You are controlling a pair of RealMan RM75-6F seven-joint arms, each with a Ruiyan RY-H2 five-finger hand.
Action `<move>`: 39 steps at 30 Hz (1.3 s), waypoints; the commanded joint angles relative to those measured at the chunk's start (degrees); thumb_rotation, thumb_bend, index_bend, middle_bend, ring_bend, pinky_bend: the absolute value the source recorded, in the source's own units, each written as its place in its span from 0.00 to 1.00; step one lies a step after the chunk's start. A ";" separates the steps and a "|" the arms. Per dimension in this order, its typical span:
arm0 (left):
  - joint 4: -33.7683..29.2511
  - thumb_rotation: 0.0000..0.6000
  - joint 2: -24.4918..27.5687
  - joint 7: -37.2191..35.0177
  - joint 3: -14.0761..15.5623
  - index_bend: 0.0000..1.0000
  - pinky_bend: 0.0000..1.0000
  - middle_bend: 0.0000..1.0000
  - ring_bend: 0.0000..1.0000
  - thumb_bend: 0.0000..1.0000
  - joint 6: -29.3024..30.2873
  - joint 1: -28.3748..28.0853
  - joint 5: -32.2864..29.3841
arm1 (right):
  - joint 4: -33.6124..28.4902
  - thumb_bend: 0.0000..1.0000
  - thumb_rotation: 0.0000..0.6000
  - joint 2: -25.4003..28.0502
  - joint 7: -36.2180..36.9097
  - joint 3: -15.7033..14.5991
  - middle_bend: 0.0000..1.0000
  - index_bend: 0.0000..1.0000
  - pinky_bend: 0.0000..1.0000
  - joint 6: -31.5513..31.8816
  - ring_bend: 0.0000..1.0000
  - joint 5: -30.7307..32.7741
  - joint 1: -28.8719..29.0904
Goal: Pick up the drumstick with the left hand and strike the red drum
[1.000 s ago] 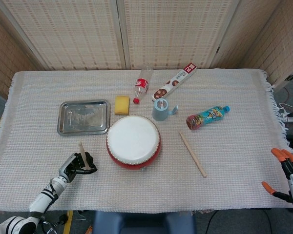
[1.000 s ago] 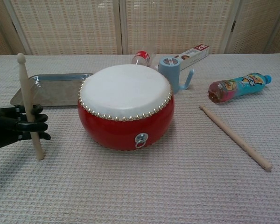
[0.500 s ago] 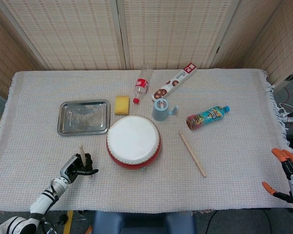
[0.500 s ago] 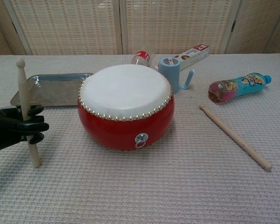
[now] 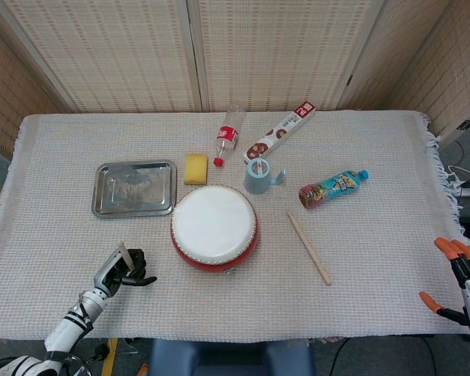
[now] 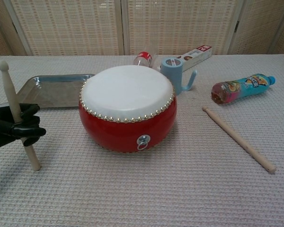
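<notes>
I am clamping my left hand [image 6: 16,126] around the drumstick [image 6: 15,115], near-upright by the desk's front-left edge; the red drum [image 6: 127,107] is sitting rightward, mid-desk.

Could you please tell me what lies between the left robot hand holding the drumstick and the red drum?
Nothing: only bare woven tablecloth separates the left robot hand, gripping its drumstick, from the red drum. The chest view shows this best.

woven screen panels [image 5: 141,55] behind table [image 5: 376,298]
</notes>
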 commanded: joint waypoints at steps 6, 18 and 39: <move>0.78 1.00 -1.46 1.14 1.83 0.79 0.70 0.91 0.81 0.00 1.63 0.53 0.94 | 0.02 0.18 1.00 0.00 0.00 -0.02 0.11 0.12 0.19 -0.03 0.04 0.17 -0.08; 3.56 1.00 -5.05 4.44 3.58 0.79 0.69 0.91 0.81 0.00 3.22 1.13 0.46 | 0.01 0.18 1.00 -0.05 0.04 -0.02 0.11 0.12 0.19 -0.15 0.04 0.23 -0.05; 4.91 1.00 -6.77 6.97 2.19 0.98 0.93 1.00 0.99 0.02 1.37 0.17 -2.99 | 0.45 0.18 1.00 -0.08 1.01 -0.05 0.11 0.12 0.19 0.32 0.04 0.33 -0.42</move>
